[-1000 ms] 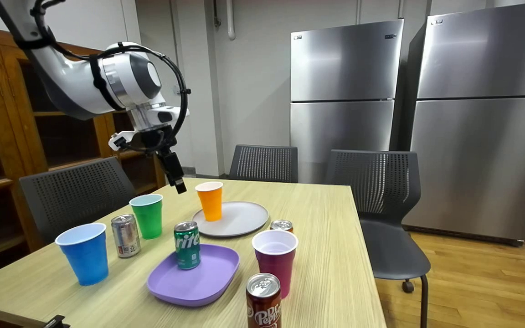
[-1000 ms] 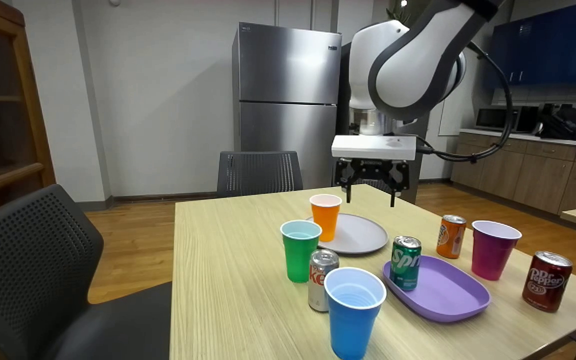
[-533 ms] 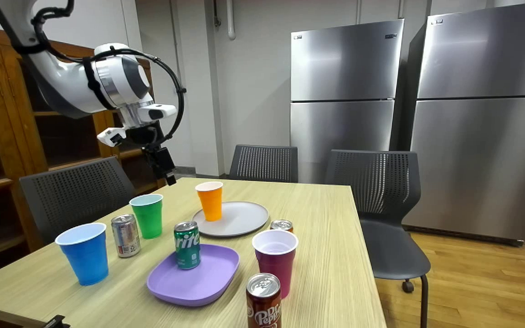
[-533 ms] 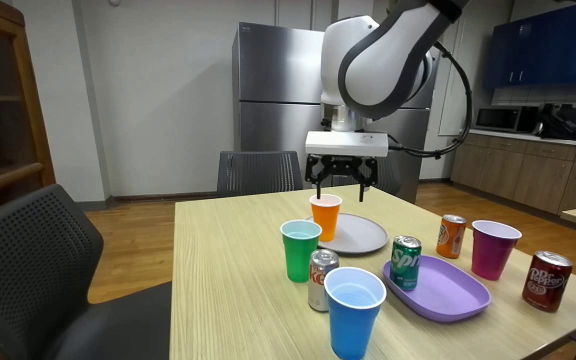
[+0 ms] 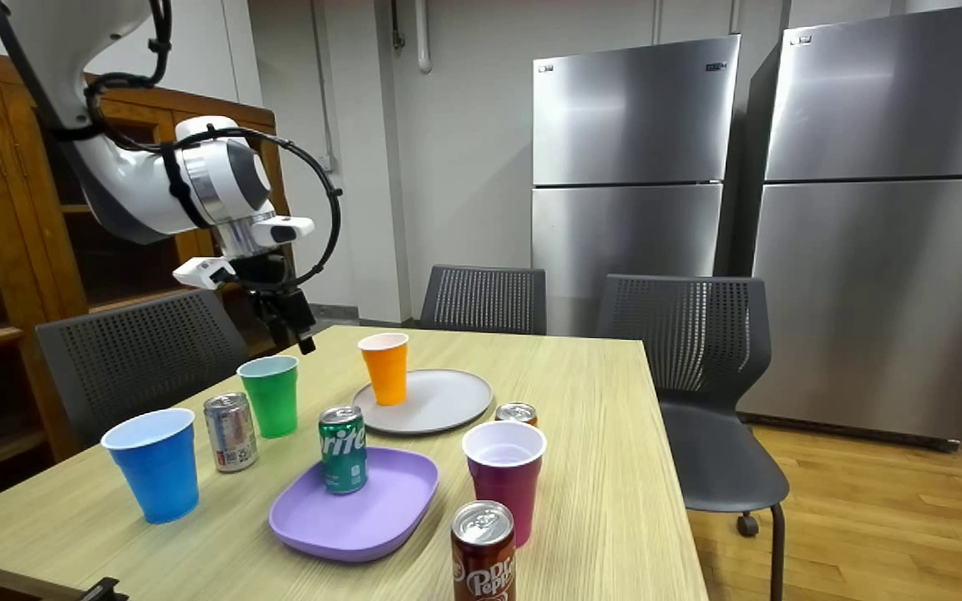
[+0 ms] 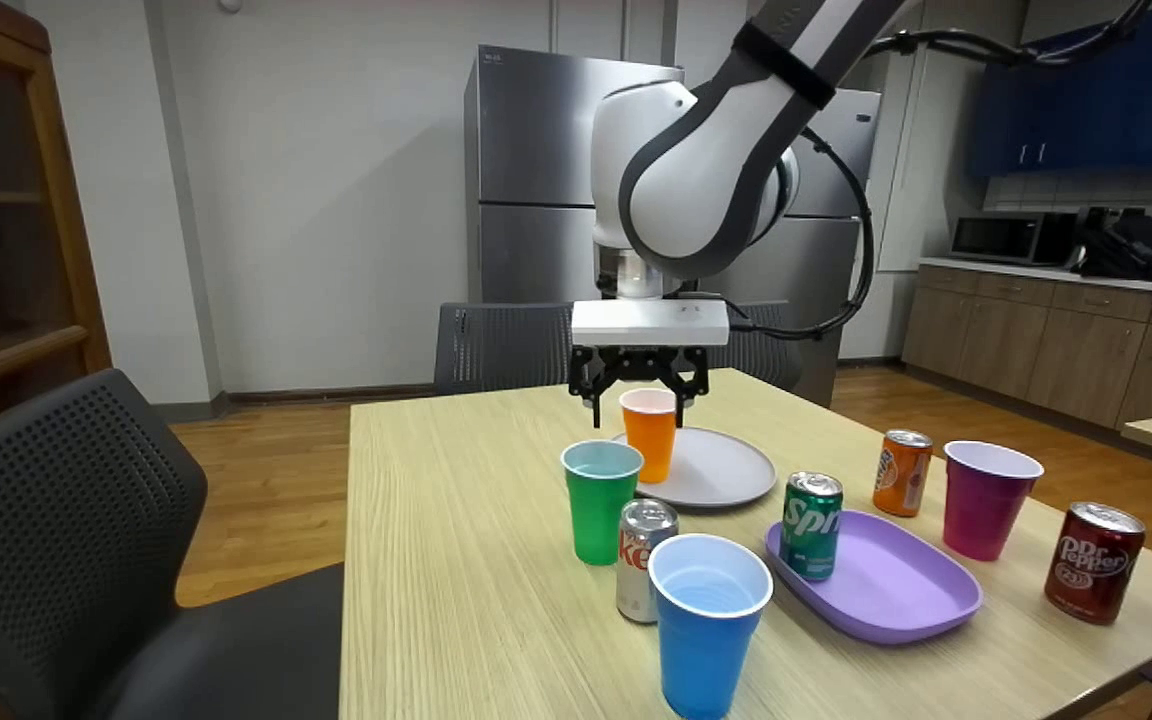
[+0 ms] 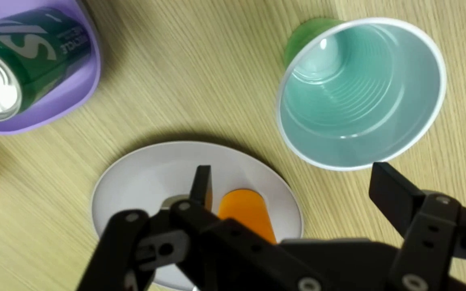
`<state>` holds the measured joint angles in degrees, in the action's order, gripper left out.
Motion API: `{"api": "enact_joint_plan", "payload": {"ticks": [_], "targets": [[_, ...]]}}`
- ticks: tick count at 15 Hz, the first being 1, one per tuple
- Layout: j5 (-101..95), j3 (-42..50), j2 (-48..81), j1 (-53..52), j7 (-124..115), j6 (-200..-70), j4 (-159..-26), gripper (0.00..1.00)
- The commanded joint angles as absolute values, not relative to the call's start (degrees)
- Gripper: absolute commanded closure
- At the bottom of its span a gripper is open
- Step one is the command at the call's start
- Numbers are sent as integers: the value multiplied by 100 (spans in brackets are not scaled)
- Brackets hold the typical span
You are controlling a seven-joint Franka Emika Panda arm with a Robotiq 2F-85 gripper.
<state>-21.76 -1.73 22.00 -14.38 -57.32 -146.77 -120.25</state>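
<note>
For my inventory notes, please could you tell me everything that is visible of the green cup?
The green cup looks like plastic: a plain green outside, a white rim and a pale, ribbed inside where no contents show. It narrows towards its base and stands upright on the table. The silver can stands close beside it; whether they touch, I cannot tell. The claw is open nearby and does not grip it.
</note>
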Motion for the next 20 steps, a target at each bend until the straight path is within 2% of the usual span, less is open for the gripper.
{"api": "enact_joint_plan", "payload": {"ticks": [1, 11, 19, 20], "targets": [[-2020, -131, 2518, -1543, -5285, -14570, -11654, 0], [-1710, -55, 3075, -1669, -4669, -14446, -11136, 0], [-1536, 30, 3060, -1715, -4432, -14406, -11228, 0], [-1528, 34, 3068, -1723, -4441, -14391, -11223, 20]]}}
